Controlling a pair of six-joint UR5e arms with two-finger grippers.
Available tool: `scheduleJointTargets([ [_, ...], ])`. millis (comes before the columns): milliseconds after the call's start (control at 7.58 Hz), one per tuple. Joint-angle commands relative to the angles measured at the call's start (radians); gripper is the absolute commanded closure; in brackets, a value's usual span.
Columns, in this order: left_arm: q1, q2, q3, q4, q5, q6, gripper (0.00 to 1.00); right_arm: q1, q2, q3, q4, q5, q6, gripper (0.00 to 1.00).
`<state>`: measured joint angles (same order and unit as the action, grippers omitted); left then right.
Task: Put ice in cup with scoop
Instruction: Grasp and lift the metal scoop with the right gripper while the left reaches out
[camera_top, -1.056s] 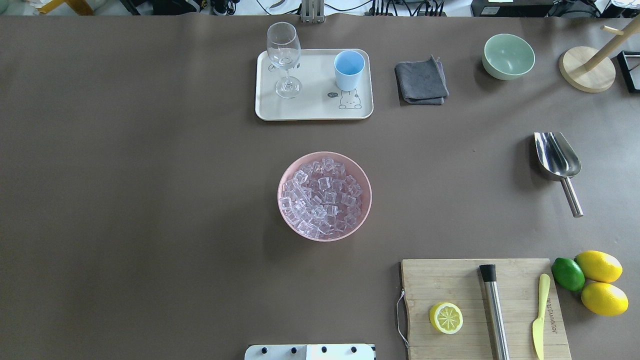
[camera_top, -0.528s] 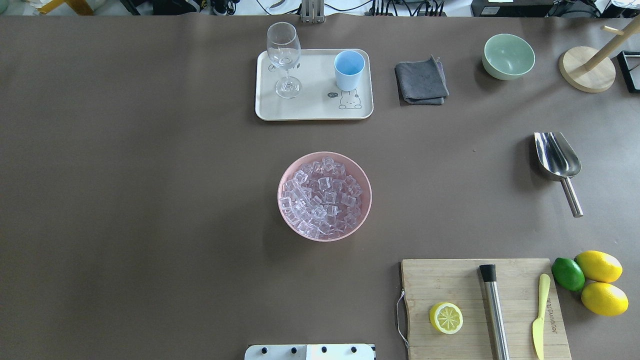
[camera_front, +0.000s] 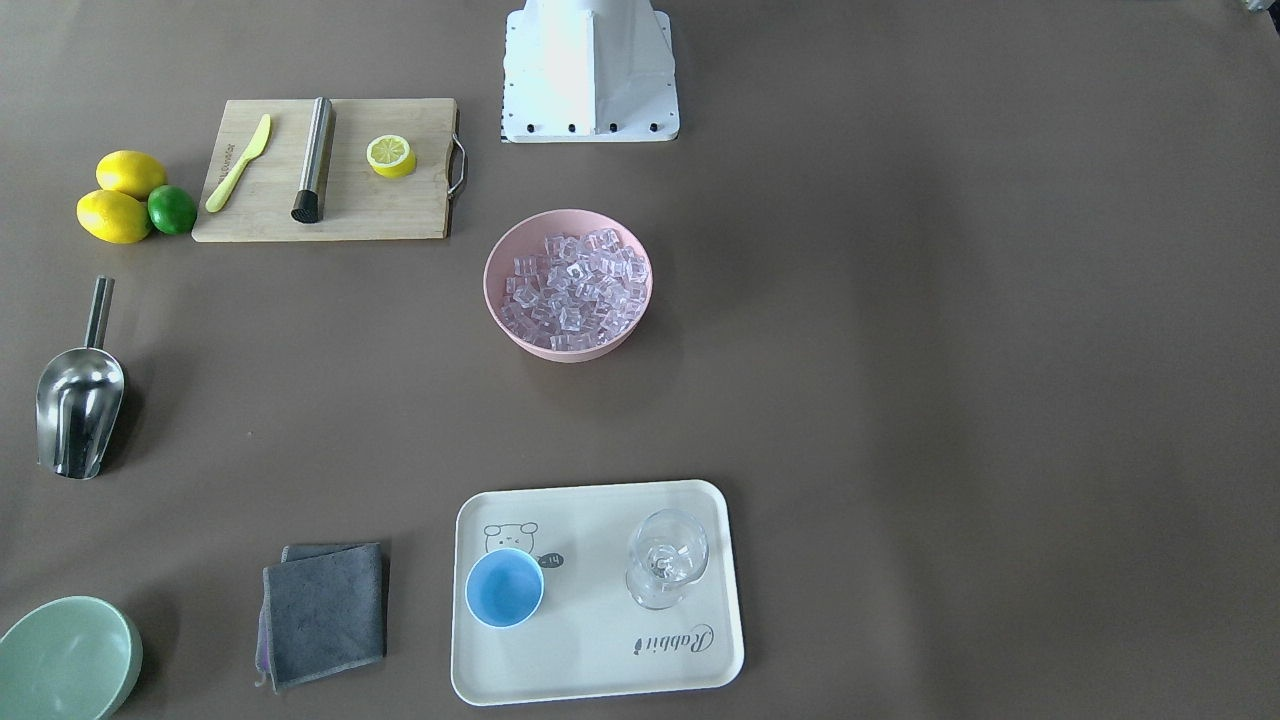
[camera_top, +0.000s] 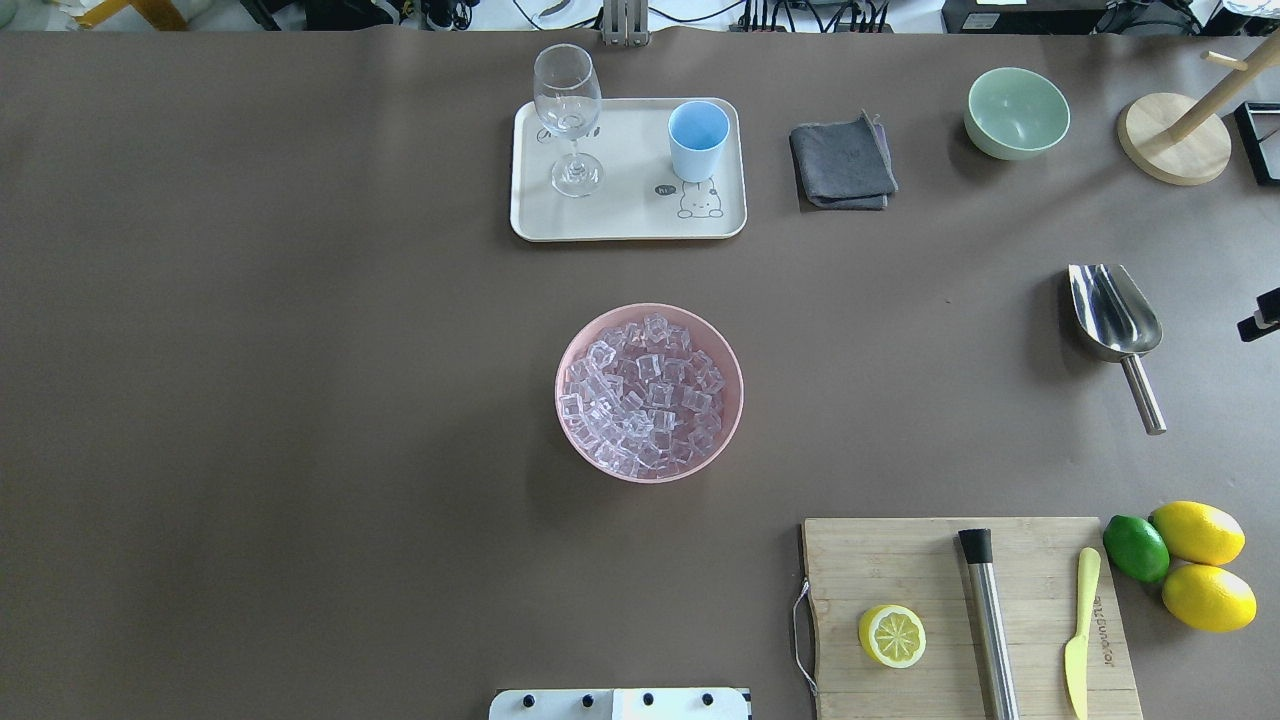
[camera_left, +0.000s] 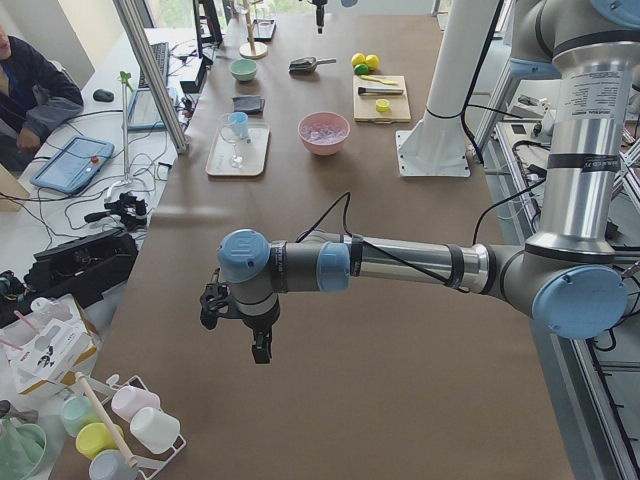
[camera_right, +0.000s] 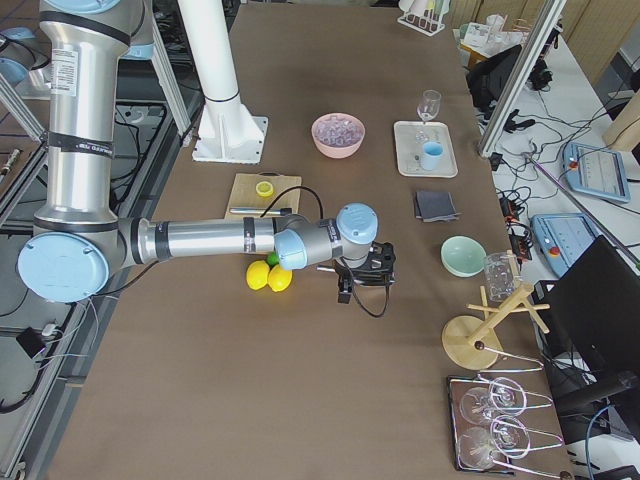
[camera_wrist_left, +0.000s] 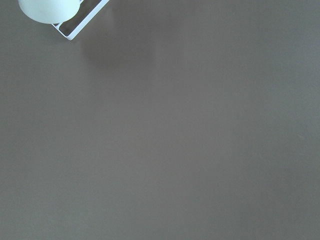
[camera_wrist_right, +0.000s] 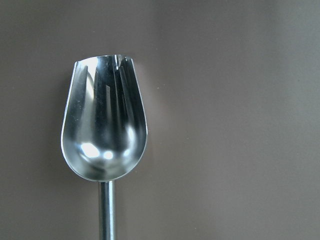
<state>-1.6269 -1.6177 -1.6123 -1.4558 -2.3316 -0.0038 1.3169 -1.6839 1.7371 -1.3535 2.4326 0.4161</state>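
Note:
The steel scoop (camera_top: 1115, 315) lies on the table at the right, its handle towards the robot. It fills the right wrist view (camera_wrist_right: 105, 130), trough up, with no fingers showing. The ice (camera_top: 645, 392) fills a pink bowl (camera_top: 735, 400) at the table's middle. The light-blue cup (camera_top: 697, 140) stands upright on a cream tray (camera_top: 620, 220) at the far side. My right gripper (camera_right: 345, 290) hangs above the table near the scoop; I cannot tell whether it is open or shut. My left gripper (camera_left: 260, 350) hangs over bare table far to the left; its state is unclear too.
A wine glass (camera_top: 568, 110) shares the tray. A grey cloth (camera_top: 842, 163), a pale green bowl (camera_top: 1016, 112) and a wooden stand (camera_top: 1175, 140) are at the far right. A cutting board (camera_top: 900, 560) with a steel cylinder (camera_top: 988, 620) lies near right.
A dark part of the right arm has come into the overhead view at its right edge, beside the scoop. The objects on the table have not moved.

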Motion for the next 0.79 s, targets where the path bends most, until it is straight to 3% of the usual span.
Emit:
scheduleJointTargets([
  [0, 0.019, -0.002, -0.009, -0.006, -0.002, -0.001, 0.02, -0.144, -0.005, 0.008, 0.167, -0.050, 0.237, 0.00],
  [132, 0.024, -0.025, -0.011, -0.006, -0.002, -0.001, 0.02, -0.186, -0.003, 0.010, 0.171, -0.075, 0.239, 0.00],
  [660, 0.273, -0.155, -0.061, -0.018, 0.000, -0.001, 0.02, -0.297, 0.012, -0.005, 0.160, -0.121, 0.239, 0.00],
])
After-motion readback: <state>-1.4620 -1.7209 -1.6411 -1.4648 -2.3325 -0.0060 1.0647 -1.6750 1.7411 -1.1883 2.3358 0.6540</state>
